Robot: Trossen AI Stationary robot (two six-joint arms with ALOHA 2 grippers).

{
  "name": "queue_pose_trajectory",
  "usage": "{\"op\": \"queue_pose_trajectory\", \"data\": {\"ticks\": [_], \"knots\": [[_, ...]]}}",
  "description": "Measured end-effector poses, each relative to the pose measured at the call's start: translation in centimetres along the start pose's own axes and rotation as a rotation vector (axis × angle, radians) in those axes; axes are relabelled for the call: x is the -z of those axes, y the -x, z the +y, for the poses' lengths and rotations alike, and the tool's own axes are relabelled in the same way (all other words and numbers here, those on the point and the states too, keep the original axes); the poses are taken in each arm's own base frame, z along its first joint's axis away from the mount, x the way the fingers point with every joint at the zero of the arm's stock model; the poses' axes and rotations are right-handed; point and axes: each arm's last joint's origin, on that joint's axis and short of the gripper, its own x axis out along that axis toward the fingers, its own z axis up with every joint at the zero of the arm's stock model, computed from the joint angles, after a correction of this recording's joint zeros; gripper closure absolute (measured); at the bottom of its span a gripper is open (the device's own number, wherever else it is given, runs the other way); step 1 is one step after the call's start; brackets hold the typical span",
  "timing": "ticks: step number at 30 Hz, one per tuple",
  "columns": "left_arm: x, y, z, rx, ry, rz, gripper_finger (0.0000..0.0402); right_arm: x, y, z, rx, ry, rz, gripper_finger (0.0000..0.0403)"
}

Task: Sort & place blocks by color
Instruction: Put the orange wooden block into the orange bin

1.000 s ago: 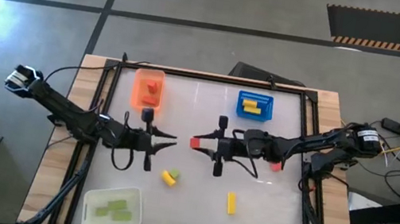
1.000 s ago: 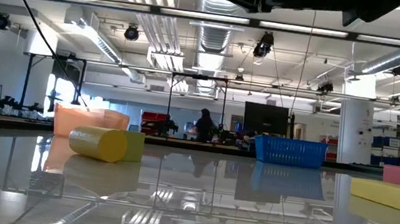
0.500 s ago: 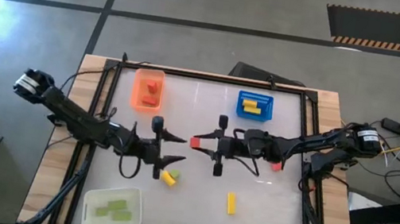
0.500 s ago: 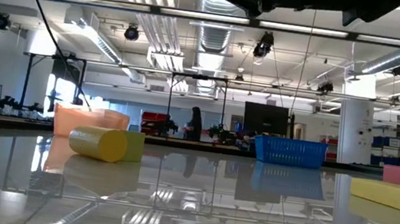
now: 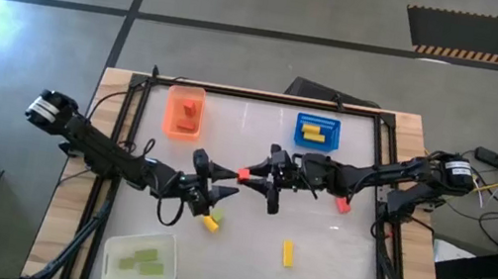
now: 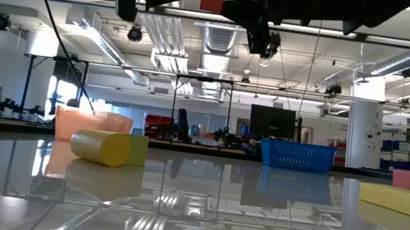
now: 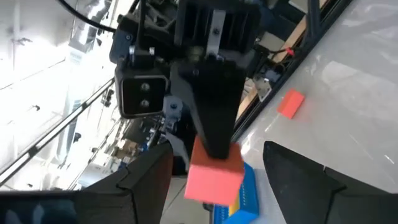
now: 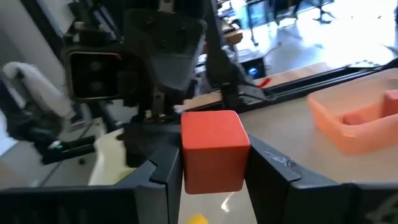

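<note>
1. Red block (image 8: pixel 214 149): a small cube, pinched between the two fingers of the right hand (image 5: pixel 245 175), lifted above the middle of the tabletop (image 5: pixel 339 264). Looks rigid, light and smooth-faced; likely to slip if squeezed on a corner, so best taken flat on two opposite faces, as held here.
2. Seen also from the left wrist (image 7: pixel 214 180): hangs at the tip of the right hand, flat sides exposed on either side of the dark fingers.
3. Left hand (image 5: pixel 220 193): released, jaws spread wide, empty, facing the right hand close by, tips near the cube but not touching it. Probably readying to receive the cube; would need to close on the free faces, clear of the other fingers.
4. Yellow cylinder (image 5: pixel 210 221) with a green piece (image 5: pixel 218 217) touching it: lying on the tabletop just under the left hand. Round side likely to roll; better gripped across the flat ends.
5. Yellow bar (image 5: pixel 288 253): loose on the tabletop, well apart. Another red piece (image 5: pixel 343 205): on the tabletop beside the right arm.
6. Orange tray (image 5: pixel 169 112) holding red pieces, blue tray (image 5: pixel 298 137) holding yellow ones, white tray (image 5: pixel 115 249) holding green ones.
</note>
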Motion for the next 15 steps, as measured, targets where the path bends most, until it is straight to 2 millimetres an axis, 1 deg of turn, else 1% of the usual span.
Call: {"op": "queue_pose_trajectory", "data": {"ticks": [15], "knots": [[0.17, -0.24, 0.16, 0.02, 0.004, -0.048, 0.0169, 0.03, 0.0, 0.12, -0.031, -0.076, 0.011, 0.0283]]}}
